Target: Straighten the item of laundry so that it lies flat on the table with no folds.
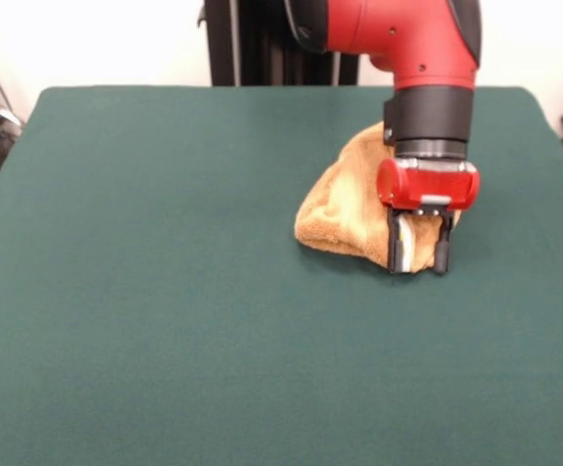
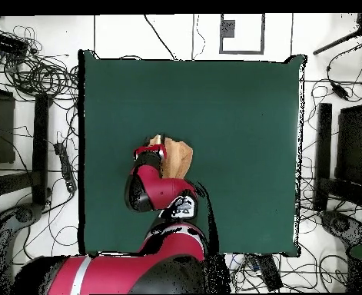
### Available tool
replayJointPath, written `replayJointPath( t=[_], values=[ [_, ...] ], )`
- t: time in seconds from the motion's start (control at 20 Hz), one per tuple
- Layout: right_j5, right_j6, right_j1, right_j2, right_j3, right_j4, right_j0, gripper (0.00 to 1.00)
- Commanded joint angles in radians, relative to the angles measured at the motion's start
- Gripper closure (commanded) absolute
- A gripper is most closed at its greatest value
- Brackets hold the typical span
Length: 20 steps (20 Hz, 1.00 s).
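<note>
The orange-tan towel [image 1: 345, 209] lies crumpled in a folded heap on the green table [image 1: 165, 291], right of centre in the front view. My gripper [image 1: 418, 267] points down at a slant at the heap's near right edge. Its two black fingers [image 1: 395, 248] stand apart at table level, with a pale strip of the towel between them. The arm hides the towel's far right part. In the overhead view the towel [image 2: 180, 157] shows just right of the gripper [image 2: 154, 142], near the middle of the table [image 2: 237, 107]. No care tag shows.
Green cloth stretches wide on every side of the towel. Cables and equipment [image 2: 38, 77] lie on the floor around the table. The robot's black pedestal [image 1: 262, 44] stands behind the far edge.
</note>
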Motion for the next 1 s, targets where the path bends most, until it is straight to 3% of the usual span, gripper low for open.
replayJointPath(
  t=[0.05, 0.85, 1.0],
  values=[
    [0.124, 0.192, 0.035, 0.096, 0.083, -0.018, -0.021, 0.0],
    [0.126, 0.193, 0.034, 0.081, 0.087, 0.012, -0.004, 0.0],
    [0.13, 0.174, 0.04, 0.024, 0.079, 0.068, 0.057, 0.0]
  ],
)
